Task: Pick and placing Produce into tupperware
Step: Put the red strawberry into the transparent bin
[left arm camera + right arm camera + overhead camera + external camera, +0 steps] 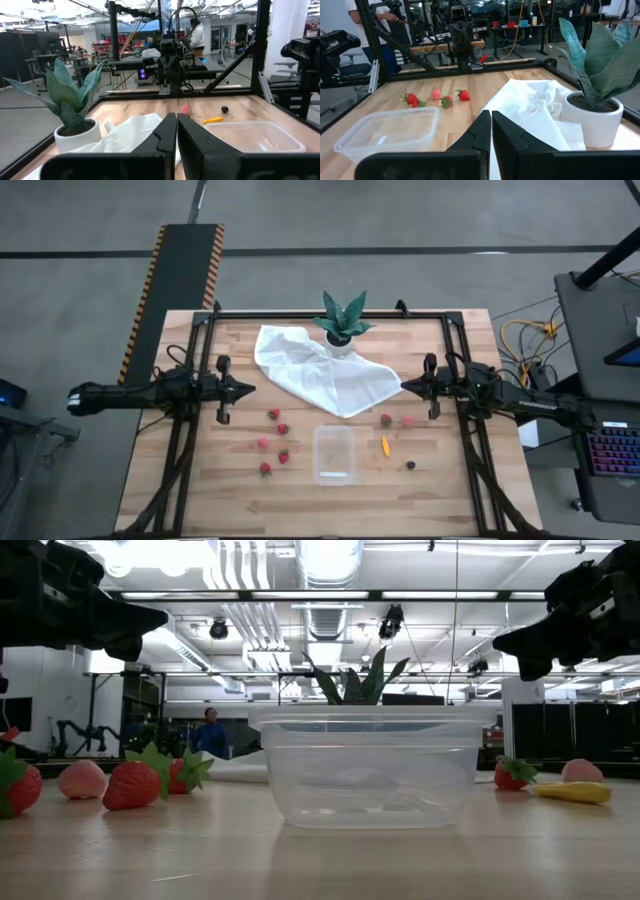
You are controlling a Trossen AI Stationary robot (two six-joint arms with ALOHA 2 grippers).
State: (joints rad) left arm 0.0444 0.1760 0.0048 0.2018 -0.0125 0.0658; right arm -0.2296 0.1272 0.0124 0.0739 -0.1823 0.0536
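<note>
The clear tupperware (334,453) stands open on the wooden table, near its front edge. Left of it lie several red strawberry pieces (273,414) and a pink one (263,443). To its right are a strawberry (386,420), a pink piece (408,421), an orange-yellow sliver (385,445) and a dark round piece (410,465). My left gripper (248,390) hangs shut above the table's left part. My right gripper (405,387) hangs shut above the right part, at the white cloth's edge. In the low view both grippers (150,618) (505,640) are well above the tupperware (368,770).
A large white cloth (320,375) lies crumpled between the grippers, reaching toward the far edge. A green spiky plant in a white pot (343,330) stands at the far edge on the cloth. Black frame rails (185,430) run along the table's sides. People stand in the room beyond.
</note>
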